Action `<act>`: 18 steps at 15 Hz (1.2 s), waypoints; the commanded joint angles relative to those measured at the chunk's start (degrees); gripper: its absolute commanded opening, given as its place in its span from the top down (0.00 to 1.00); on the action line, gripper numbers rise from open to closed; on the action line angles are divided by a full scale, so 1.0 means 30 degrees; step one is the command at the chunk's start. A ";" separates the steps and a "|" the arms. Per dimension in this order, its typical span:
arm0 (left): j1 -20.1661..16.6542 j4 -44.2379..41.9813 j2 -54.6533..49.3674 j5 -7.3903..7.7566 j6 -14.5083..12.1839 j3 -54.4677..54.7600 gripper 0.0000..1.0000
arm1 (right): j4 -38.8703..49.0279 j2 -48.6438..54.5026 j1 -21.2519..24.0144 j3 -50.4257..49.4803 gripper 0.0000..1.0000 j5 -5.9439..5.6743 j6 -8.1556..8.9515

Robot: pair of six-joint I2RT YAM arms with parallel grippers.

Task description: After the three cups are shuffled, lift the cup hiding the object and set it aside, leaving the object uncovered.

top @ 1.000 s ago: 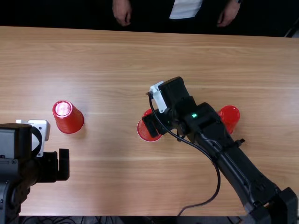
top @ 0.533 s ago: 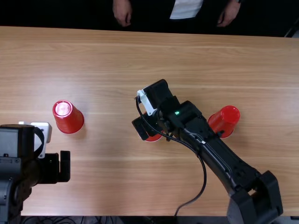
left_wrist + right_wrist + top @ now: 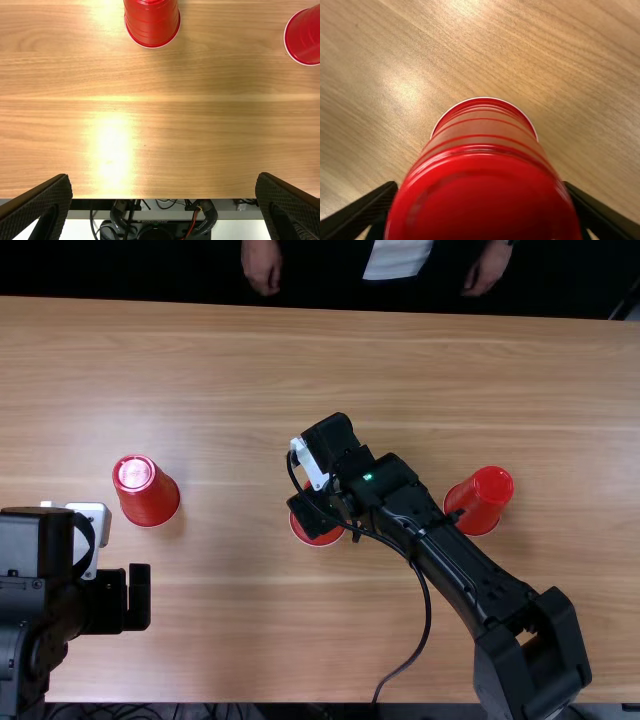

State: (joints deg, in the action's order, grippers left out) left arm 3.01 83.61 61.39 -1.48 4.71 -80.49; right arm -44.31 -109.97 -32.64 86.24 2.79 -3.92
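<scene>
Three red cups stand upside down on the wooden table. The left cup (image 3: 146, 491) (image 3: 151, 22) stands alone, and so does the right cup (image 3: 481, 499). My right gripper (image 3: 318, 512) (image 3: 479, 192) is closing on the middle cup (image 3: 312, 531) (image 3: 485, 150), one finger on each side of it, and the cup's rim rests on the table. My left gripper (image 3: 135, 595) (image 3: 161, 177) is open over the near left edge, short of the left cup. The hidden object is covered.
The table's near edge (image 3: 160, 202) runs just under my left gripper, with cables below it. A second cup (image 3: 305, 35) sits at the side of the left wrist view. Bare wood lies between the cups and behind them.
My right gripper has come down over the middle cup to sit around it. The cups and the left arm have stayed put.
</scene>
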 commanded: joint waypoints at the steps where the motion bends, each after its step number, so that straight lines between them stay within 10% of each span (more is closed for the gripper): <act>1: 0.0141 -0.0027 -0.0247 0.0035 -0.0023 0.0257 0.00 | -0.0015 -0.0256 -0.0164 0.0376 0.73 -0.0015 0.0148; 4: 0.0141 -0.0027 -0.0247 0.0035 -0.0023 0.0257 0.00 | -0.0015 -0.0139 -0.0135 0.0376 1.00 -0.0015 0.0148; 18: 0.0199 -0.0238 -0.0218 0.0035 -0.0058 0.0257 0.00 | -0.0472 0.8240 0.1096 -0.0357 1.00 -0.0120 0.0710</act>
State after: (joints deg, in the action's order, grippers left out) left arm 3.01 83.18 61.36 -1.45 4.71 -80.51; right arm -45.52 -86.70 -30.70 86.39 2.85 -2.44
